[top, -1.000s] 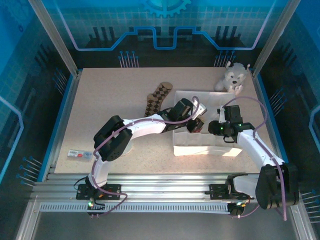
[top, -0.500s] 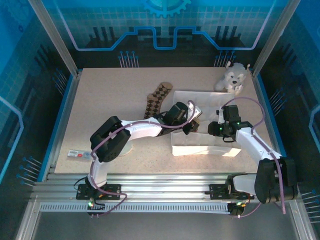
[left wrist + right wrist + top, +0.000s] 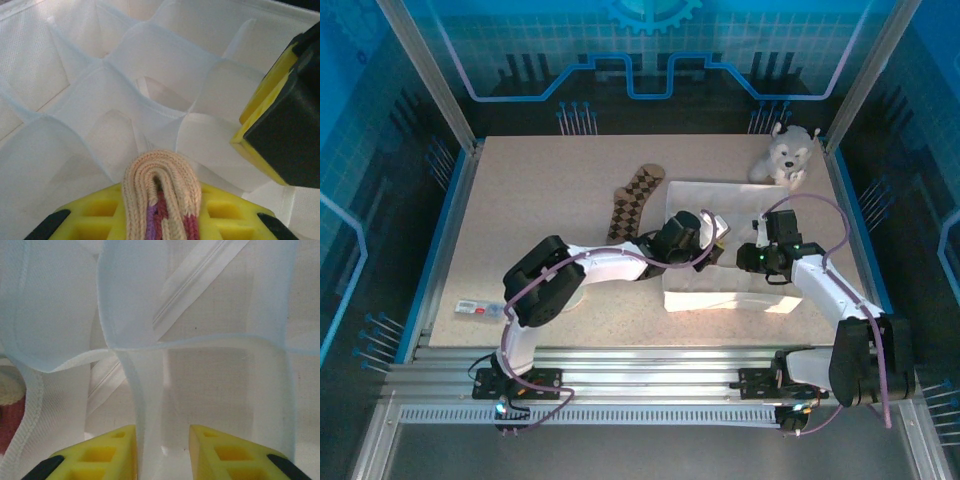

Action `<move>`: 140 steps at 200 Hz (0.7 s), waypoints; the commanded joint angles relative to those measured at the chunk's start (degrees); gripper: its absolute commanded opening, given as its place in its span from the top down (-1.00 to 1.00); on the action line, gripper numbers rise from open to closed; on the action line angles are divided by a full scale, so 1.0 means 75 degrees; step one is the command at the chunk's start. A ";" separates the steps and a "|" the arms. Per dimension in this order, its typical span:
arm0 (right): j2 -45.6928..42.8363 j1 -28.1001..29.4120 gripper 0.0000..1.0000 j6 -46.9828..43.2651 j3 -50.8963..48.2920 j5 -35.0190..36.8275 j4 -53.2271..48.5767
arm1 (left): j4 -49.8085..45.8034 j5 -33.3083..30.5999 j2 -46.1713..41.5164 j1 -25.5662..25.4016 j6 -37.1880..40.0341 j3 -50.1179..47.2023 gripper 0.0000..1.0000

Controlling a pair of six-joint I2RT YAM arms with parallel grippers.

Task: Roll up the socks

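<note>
Left wrist view: the left gripper (image 3: 160, 222), with yellow moulded fingers, is clamped on a rolled tan ribbed-knit sock (image 3: 161, 185) with red and purple stripes in its folds; it hangs over the soft cells of a white non-woven fabric organizer (image 3: 165, 65). Right wrist view adds the right gripper (image 3: 162, 450), jaws parted astride a thin cell wall, grasping nothing; one of its fingers, yellow-faced and black-backed, stands at three o'clock in the left wrist view. Top external gives the flat brown-and-tan argyle sock (image 3: 636, 195) on the speckled table (image 3: 540, 200), at ten o'clock of the organizer; a grey-white plush dog (image 3: 785, 155) sits at one o'clock.

White arms (image 3: 610, 262), purple cables (image 3: 810, 203), yellow fingers (image 3: 102, 455)
</note>
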 commanded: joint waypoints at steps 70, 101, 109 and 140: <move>0.0099 -0.0180 0.40 -0.0016 0.0083 -0.0136 -0.0077 | 0.0314 -0.0813 0.0268 -0.0137 0.0533 -0.0273 0.48; 0.0001 -0.0260 0.40 -0.0072 0.0118 -0.0058 -0.0151 | 0.0327 -0.0740 -0.0339 -0.0140 0.0695 -0.0520 0.05; -0.0001 -0.0291 0.40 -0.0085 0.0133 -0.0056 -0.0165 | 0.0256 -0.0720 -0.0498 -0.0144 0.0730 -0.0519 -0.02; -0.0010 -0.0369 0.40 -0.0124 0.0183 -0.0056 -0.0256 | 0.0222 -0.0523 -0.1000 -0.0137 0.0755 -0.0654 -0.29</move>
